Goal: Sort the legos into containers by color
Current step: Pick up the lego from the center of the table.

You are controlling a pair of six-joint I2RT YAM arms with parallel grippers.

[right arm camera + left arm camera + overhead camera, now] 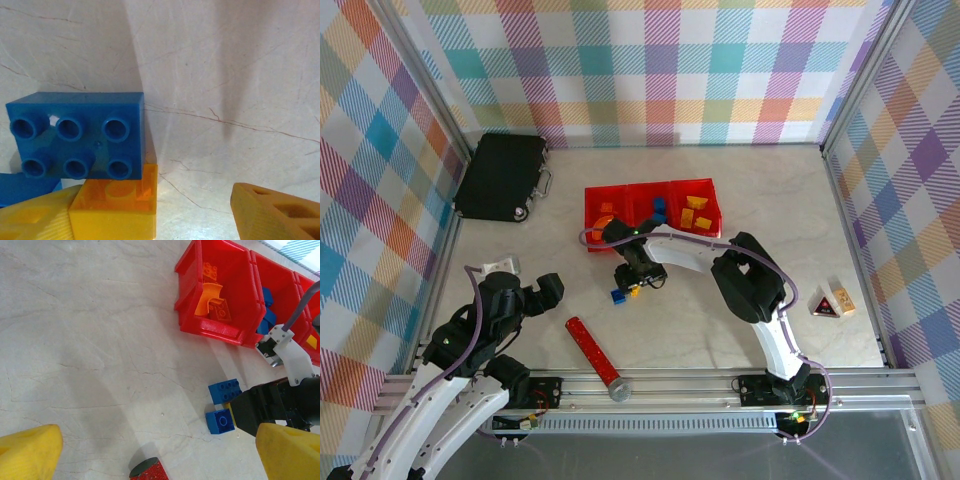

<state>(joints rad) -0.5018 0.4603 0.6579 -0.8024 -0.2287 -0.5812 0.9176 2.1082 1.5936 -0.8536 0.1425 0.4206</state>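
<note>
- right gripper (167,220) down at table level, fingers apart around a yellow brick (112,212). The brick sits against one finger with a clear gap to the other, so it is not clamped
- blue six-stud brick (77,135) right against the yellow brick, second blue piece (22,186) just beside it
- this loose cluster lies on the table (770,200) just in front of the red bins (210,329)
- bins in top view: orange pieces (212,300) in the left, blue pieces (658,210) in the middle, yellow pieces (695,215) in the right
- left gripper (160,455) wide open, empty, above bare table, apart from the cluster
- red cylinder (595,358) near the front edge, black case (500,175) far left
</note>
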